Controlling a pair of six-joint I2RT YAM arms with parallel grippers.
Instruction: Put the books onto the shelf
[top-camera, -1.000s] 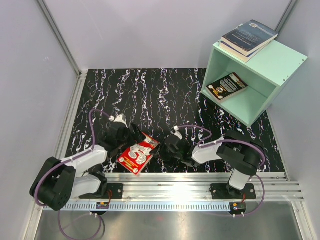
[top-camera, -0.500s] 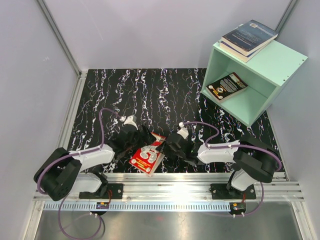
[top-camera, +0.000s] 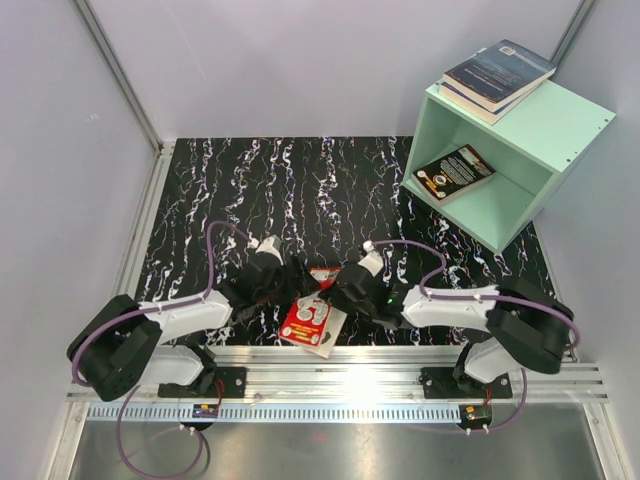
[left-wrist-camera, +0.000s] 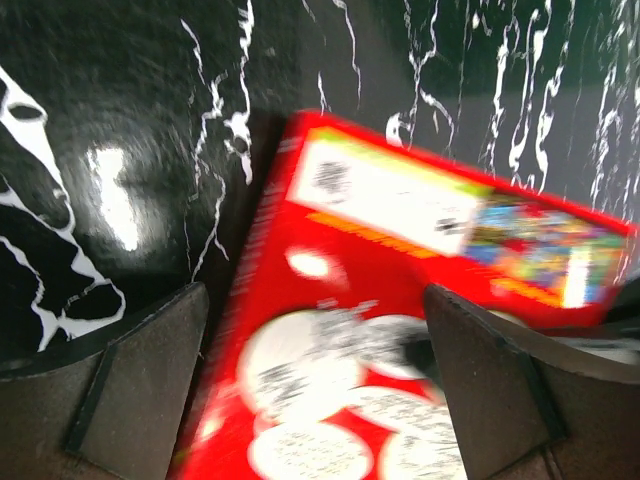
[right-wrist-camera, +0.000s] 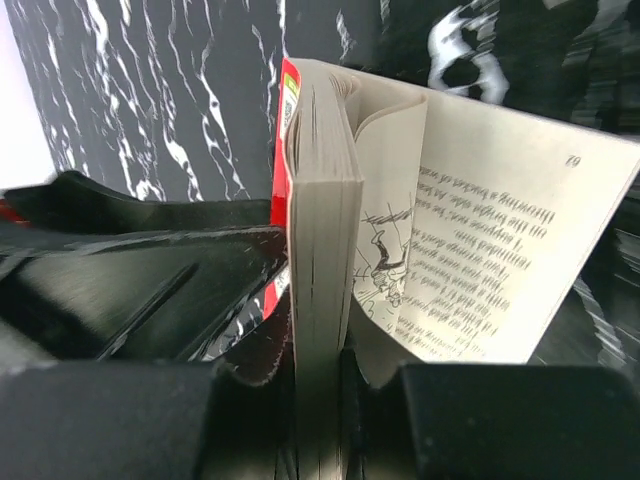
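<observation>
The red book with white circles (top-camera: 312, 322) lies tilted near the table's front edge, between both grippers. My right gripper (top-camera: 340, 290) is shut on its page block (right-wrist-camera: 320, 250), with loose pages (right-wrist-camera: 500, 250) fanned out to the right. My left gripper (left-wrist-camera: 312, 300) is open, its fingers (left-wrist-camera: 140, 380) straddling the red cover (left-wrist-camera: 380, 300) without clamping it. The mint-green shelf (top-camera: 520, 140) stands at the back right. A black book with a gold emblem (top-camera: 453, 172) lies inside it, and stacked blue books (top-camera: 498, 78) rest on its top.
The black marbled mat (top-camera: 300, 190) covers the table. A metal rail (top-camera: 400, 375) runs along the near edge by the arm bases. Grey walls close in the left, back and right sides.
The red book has slid right and toward the near edge. Both grippers followed it, and the right gripper's jaws have narrowed onto its pages. The left stayed open.
</observation>
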